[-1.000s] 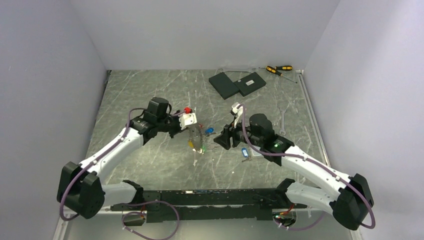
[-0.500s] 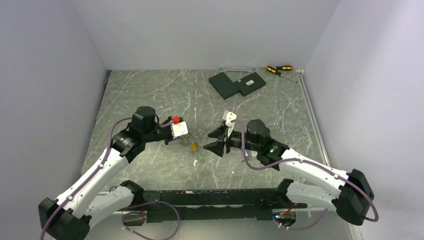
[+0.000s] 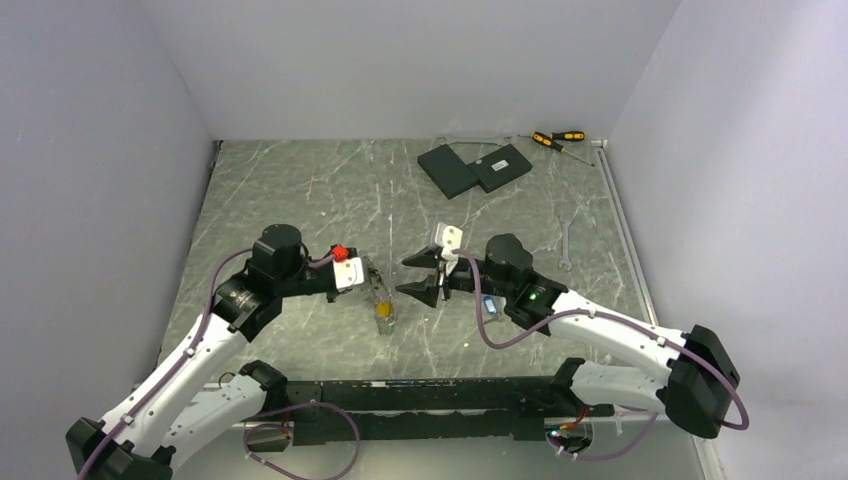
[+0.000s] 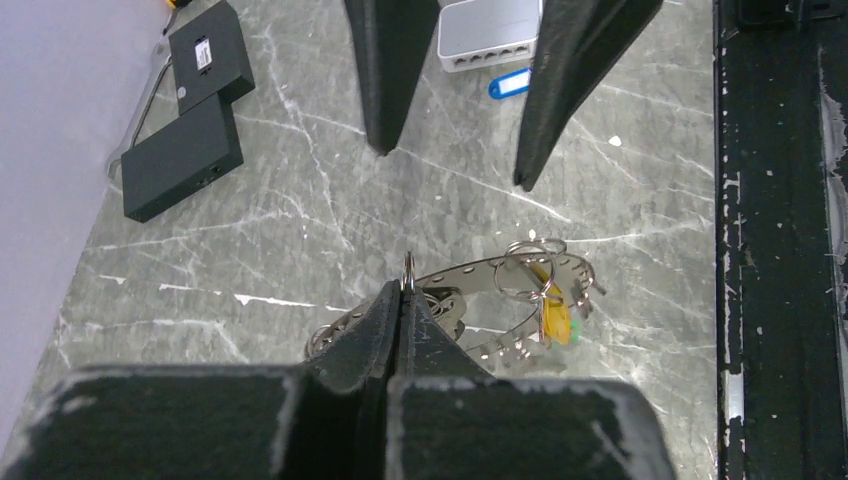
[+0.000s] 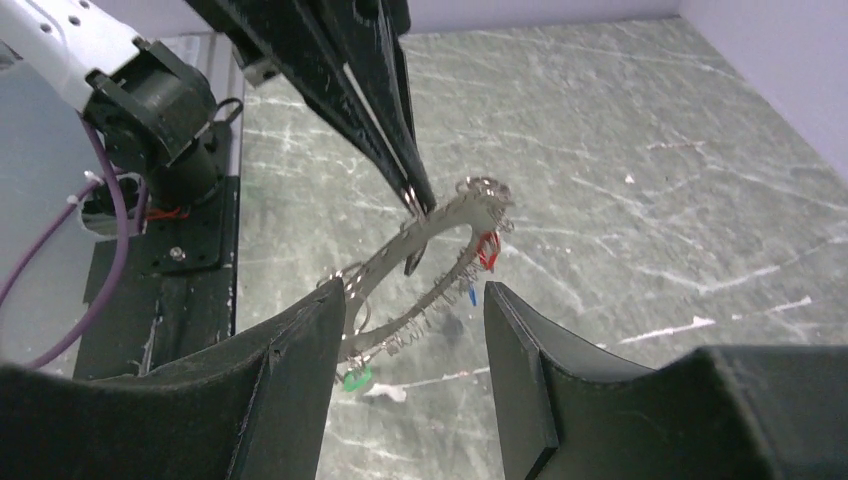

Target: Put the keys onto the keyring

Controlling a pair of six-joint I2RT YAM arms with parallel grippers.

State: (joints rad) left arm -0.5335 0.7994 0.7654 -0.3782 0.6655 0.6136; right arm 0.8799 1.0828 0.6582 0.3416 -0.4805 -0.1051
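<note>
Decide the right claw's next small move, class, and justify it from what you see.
Probably ease the open right claw forward and close on the free side of the keyring: the shut left claw pinches only one edge, leaving it hanging tilted just ahead.

A grey marbled tabletop (image 3: pixel 300 190) carries two black boxes (image 3: pixel 475 168) and screwdrivers (image 3: pixel 557 140) at its far edge, a wrench (image 3: pixel 566 246) and a blue-tagged key (image 4: pixel 508 83).

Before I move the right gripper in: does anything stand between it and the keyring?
Nothing visible does. The open right gripper faces the keyring, which the left gripper pinches, with only an open gap between them.
</note>
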